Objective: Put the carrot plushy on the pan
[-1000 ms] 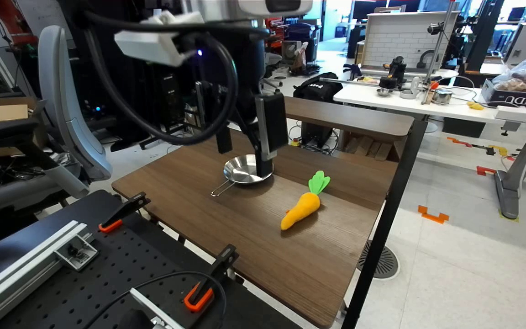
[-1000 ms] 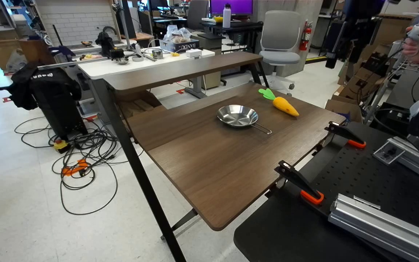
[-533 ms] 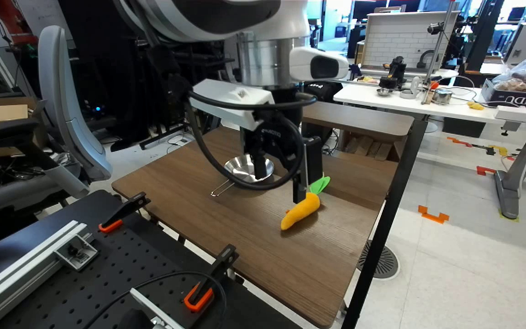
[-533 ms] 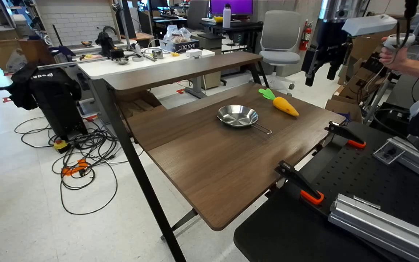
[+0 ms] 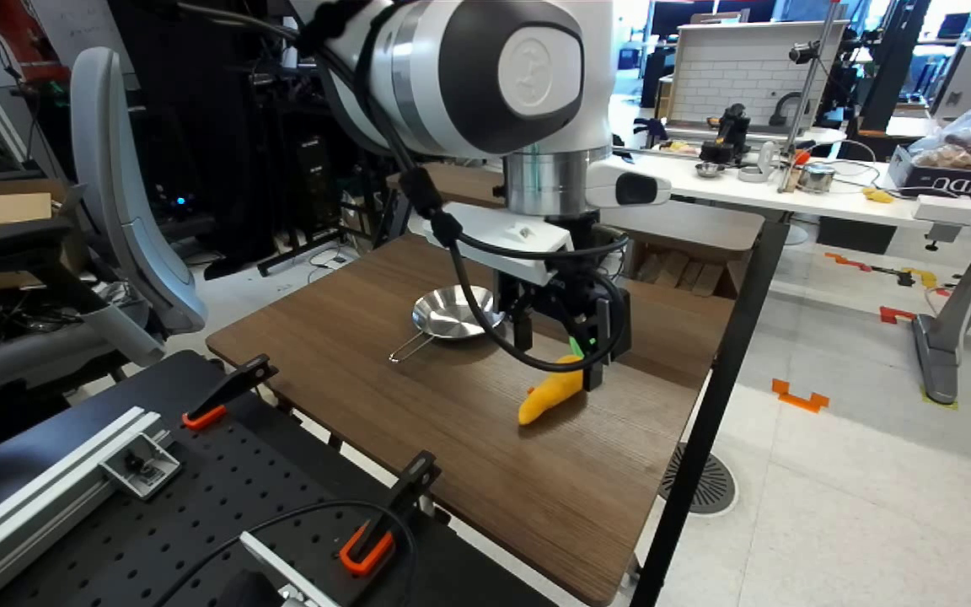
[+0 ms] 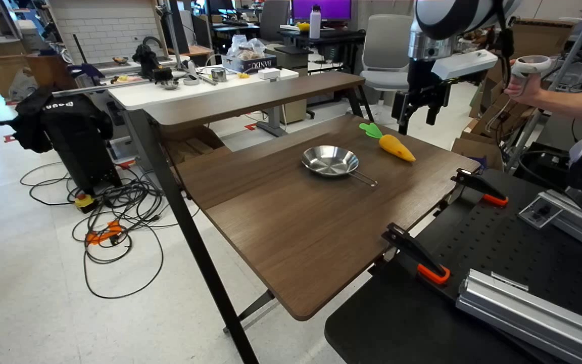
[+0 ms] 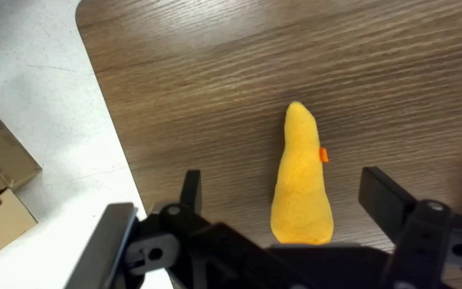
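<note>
Arm [image 5: 477, 93] enters from the top, wrist bent, gripper [image 7: 284, 186] pointing down above the table [image 5: 452, 421] at the leafy end of the carrot plushy [image 7: 302, 182]; exact height can't be told. Fingers [image 7: 385, 200] spread wide, one either side of the carrot plushy in the wrist view, gap left and right, holding nothing. Black cable [image 5: 536, 363] loops in front of the gripper in an exterior view. There, carrot plushy lies on the table, tip toward near left; pan [image 5: 447, 314] sits farther off to its left, handle also to near left.
</note>
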Controlling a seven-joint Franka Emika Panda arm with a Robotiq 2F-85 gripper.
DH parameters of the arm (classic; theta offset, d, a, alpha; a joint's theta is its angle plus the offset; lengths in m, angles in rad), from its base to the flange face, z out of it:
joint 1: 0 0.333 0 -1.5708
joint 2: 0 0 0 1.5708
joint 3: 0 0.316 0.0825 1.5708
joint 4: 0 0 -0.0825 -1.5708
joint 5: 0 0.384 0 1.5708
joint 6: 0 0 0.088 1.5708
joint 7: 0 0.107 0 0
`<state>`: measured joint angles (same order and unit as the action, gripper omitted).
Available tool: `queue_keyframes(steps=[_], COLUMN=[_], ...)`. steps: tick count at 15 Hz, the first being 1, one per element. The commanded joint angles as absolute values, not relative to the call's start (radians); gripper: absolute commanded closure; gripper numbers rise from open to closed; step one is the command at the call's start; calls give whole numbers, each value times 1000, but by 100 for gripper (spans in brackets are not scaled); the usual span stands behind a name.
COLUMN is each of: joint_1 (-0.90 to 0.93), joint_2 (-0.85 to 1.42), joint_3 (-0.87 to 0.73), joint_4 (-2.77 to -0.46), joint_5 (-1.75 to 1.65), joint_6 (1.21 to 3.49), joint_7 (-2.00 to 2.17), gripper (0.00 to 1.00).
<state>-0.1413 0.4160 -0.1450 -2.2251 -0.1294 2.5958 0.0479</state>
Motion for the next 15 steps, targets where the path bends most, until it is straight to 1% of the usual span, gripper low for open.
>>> queue_keyframes(steps=[1, 7, 8, 9, 12, 15], joint_1=[-105, -76, -78, -80, -89, -91], joint_2=[527, 638, 652, 663, 686, 675], joint_3=[-156, -160, -157, -157, -152, -152], joint_4=[-2128, -2045, -2035, -2029, -2016, -2021], joint_5=[-142, -141, -137, -136, -123, -121], joint_6=[2636, 2676, 2682, 2688, 2704, 2709], joint_7=[71, 65, 58, 54, 51, 47], gripper=[0, 0, 25, 26, 51, 73])
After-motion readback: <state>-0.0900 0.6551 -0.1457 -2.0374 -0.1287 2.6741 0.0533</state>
